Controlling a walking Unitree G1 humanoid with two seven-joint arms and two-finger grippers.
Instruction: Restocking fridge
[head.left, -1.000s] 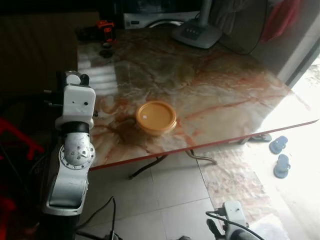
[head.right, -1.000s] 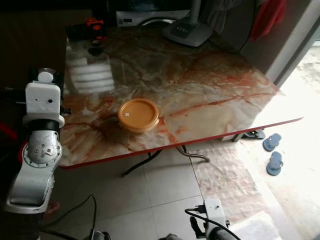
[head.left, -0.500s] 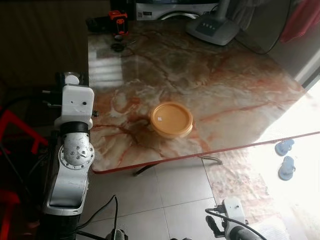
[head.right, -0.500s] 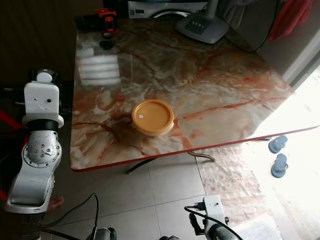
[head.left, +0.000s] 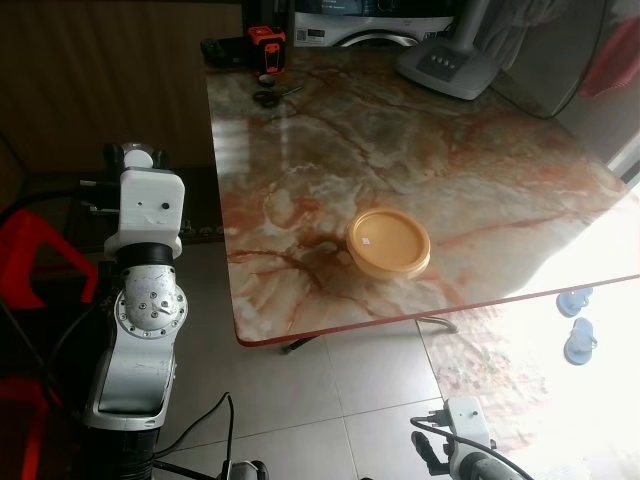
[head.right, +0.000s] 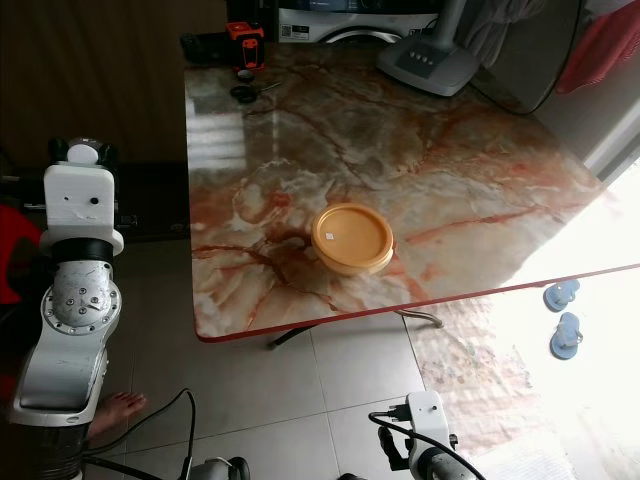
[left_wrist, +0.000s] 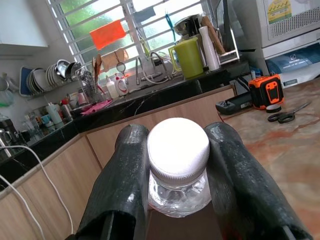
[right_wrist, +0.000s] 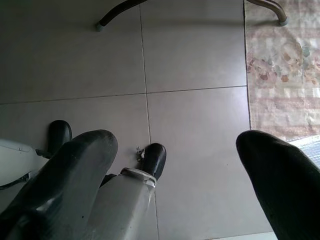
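My left arm (head.left: 145, 300) is raised to the left of the marble table (head.left: 300, 180), off its left edge. The left gripper (left_wrist: 177, 145) is shut on a clear plastic bottle (left_wrist: 177, 192) with a white cap (left_wrist: 178, 145), gripping it just below the cap. That cap (head.left: 138, 157) also peeks over the wrist in the left eye view. A round yellow lidded container (head.left: 389, 243) sits on the table near its front edge. The right gripper (right_wrist: 175, 150) hangs low over the tiled floor (right_wrist: 195, 60), open with nothing between its fingers.
A grey fan base (head.left: 447, 68), an orange tape measure (head.left: 265, 48) and scissors (head.left: 270, 97) lie at the table's far end. A red chair (head.left: 40, 250) stands at the left. A rug (head.left: 500, 360) and slippers (head.left: 578, 320) lie at the right. Cables trail on the floor.
The camera has swung left, so the table and yellow container now sit further right and the left arm is off the table's edge. The bottle stays gripped.
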